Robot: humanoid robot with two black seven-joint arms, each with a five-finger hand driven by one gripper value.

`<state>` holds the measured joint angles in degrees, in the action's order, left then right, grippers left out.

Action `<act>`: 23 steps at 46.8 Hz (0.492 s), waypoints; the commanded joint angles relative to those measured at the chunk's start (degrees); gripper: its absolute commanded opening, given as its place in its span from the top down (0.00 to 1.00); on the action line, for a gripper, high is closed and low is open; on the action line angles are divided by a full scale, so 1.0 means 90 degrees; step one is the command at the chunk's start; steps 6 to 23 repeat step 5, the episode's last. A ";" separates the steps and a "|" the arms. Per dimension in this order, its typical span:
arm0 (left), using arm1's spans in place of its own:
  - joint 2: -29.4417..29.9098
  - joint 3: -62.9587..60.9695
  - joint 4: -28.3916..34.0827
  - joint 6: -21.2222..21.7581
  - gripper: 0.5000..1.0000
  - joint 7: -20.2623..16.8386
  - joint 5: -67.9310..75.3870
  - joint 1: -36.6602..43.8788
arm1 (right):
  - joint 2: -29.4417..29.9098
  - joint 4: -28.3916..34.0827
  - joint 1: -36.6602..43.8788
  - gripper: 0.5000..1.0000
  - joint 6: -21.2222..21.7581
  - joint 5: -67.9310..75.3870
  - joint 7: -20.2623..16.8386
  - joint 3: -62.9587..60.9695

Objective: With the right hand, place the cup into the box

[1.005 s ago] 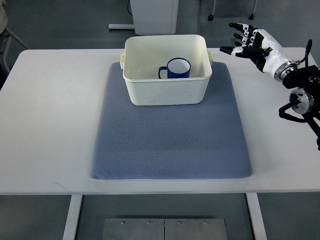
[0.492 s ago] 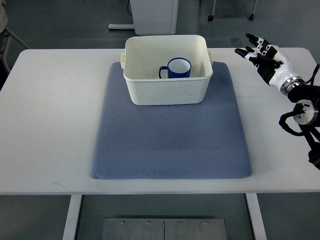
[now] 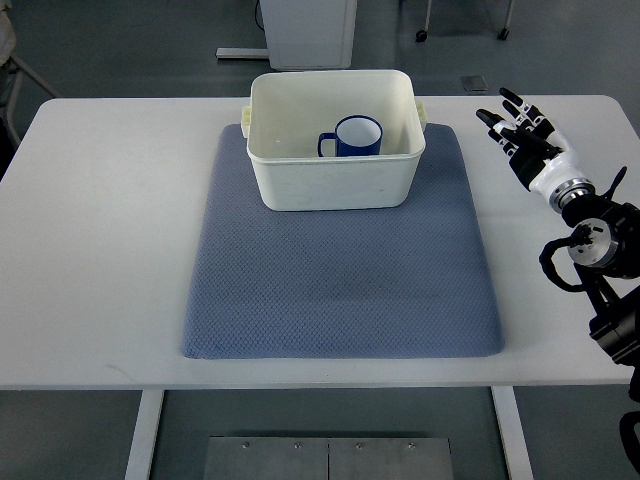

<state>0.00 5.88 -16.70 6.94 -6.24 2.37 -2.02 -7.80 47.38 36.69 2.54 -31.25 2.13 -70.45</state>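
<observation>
Since the cup (image 3: 357,136) already stands upright inside the box (image 3: 335,180), near its middle with the handle pointing to 9 o'clock, the placing itself looks done. That box sits at the 12 o'clock end of a blue mat (image 3: 340,280), which likely keeps it from sliding on the white counter (image 3: 100,250). Out at 3 o'clock from the box, well apart from it, the right hand (image 3: 528,140) hovers over bare counter, its fingers (image 3: 508,122) stretched out, slightly apart and holding nothing; I judge it is clear of the box so the arm can go to rest. No left hand shows
</observation>
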 commanded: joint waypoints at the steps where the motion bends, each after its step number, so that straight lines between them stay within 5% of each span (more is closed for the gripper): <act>1: 0.0000 0.0002 0.0000 0.0000 0.00 0.0000 0.0000 0.0000 | 0.0056 -0.0021 -0.0023 0.00 0.0001 0.0015 -0.0002 -0.0063; 23: 0.0000 0.0002 0.0000 0.0000 0.00 0.0000 0.0000 0.0000 | 0.0124 -0.0001 -0.0043 0.00 0.0011 0.0035 -0.0002 -0.0180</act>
